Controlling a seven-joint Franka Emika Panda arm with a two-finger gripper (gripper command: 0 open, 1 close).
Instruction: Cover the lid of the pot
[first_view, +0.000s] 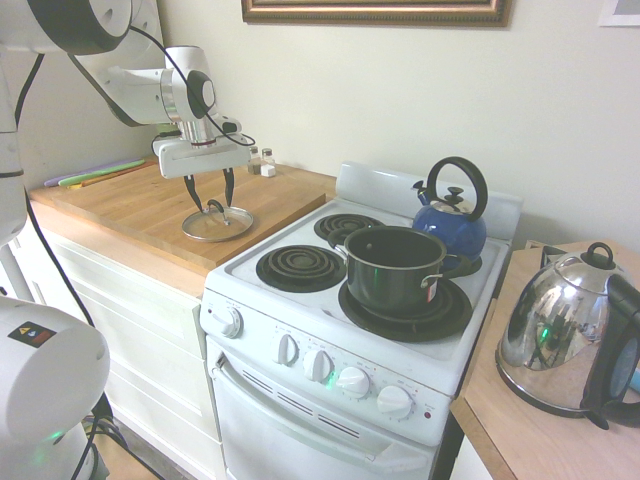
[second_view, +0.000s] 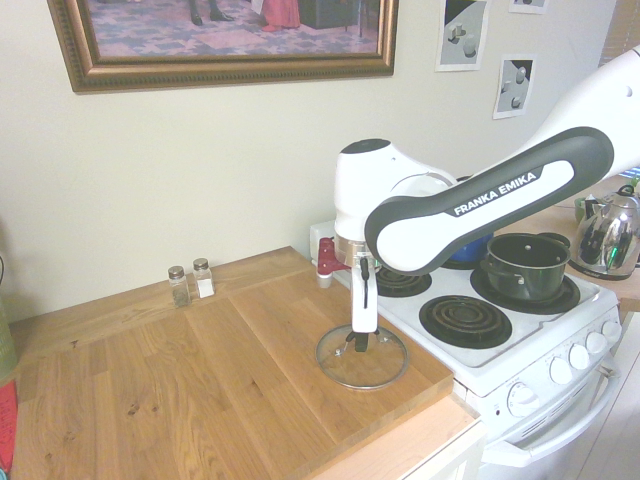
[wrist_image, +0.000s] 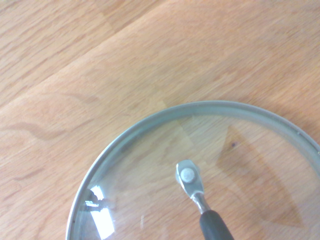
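Note:
The lid (first_view: 236, 223) is clear glass with a thin metal rim and lies flat on the wooden counter (first_view: 130, 205), left of the stove. My gripper (first_view: 212, 205) points straight down over its centre, fingers apart on either side of the dark handle and low over the glass; it is open. From the other side, the gripper (second_view: 357, 338) stands on the middle of the lid (second_view: 386, 366). The wrist view shows the lid (wrist_image: 240, 160) close up with its metal handle bracket (wrist_image: 187, 175). The black pot (first_view: 392, 268) stands uncovered on the front right burner, also seen as the pot (second_view: 527, 265).
A blue kettle (first_view: 452, 222) sits on the back right burner behind the pot. A chrome kettle (first_view: 560, 335) stands on the side table right of the stove. Two small shakers (second_view: 190, 283) are by the wall at the counter's back. The front left burner (first_view: 300, 267) lies between lid and pot.

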